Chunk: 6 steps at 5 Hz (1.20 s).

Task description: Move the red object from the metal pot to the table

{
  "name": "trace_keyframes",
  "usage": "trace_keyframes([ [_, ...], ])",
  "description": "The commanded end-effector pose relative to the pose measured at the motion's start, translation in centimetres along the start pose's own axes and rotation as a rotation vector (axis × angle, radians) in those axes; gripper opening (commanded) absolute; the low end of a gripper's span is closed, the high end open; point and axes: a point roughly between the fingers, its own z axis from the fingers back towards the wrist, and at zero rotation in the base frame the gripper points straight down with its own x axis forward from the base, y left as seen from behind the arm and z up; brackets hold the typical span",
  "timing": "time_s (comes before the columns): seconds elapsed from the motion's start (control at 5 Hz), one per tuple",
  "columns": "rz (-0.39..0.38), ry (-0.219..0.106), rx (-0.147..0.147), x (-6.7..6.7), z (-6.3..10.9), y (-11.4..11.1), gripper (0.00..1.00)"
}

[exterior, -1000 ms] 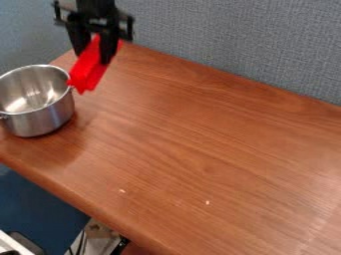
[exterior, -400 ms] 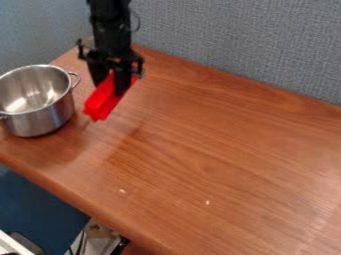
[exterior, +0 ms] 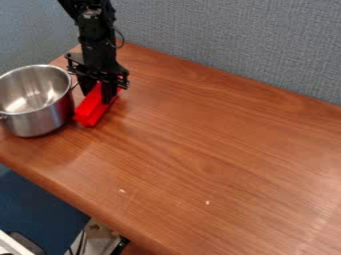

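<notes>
No lettering, label, brand mark or number can be read anywhere in view, neither beside the pincer nor farther from it; every visible surface appears plain and unmarked.

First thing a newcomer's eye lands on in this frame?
The bright red object, held between the fingers of the black gripper near the table's back left, its lower end at or just above the wood. Next, the shiny metal pot just left of it at the table's left end, empty inside. The rest is bare reddish-brown table.
</notes>
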Motion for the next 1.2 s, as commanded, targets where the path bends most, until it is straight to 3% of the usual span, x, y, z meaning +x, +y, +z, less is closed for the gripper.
trace_keyframes([
  [0.0,-0.013,-0.041,0.034,1.3,0.8,0.7,0.00],
  [0.2,-0.038,-0.045,0.045,2.2,0.6,0.1,0.00],
  [0.6,-0.009,-0.040,0.075,1.4,-0.2,1.4,0.00],
  [1.0,-0.185,-0.045,0.042,2.0,-1.3,-1.1,0.00],
])
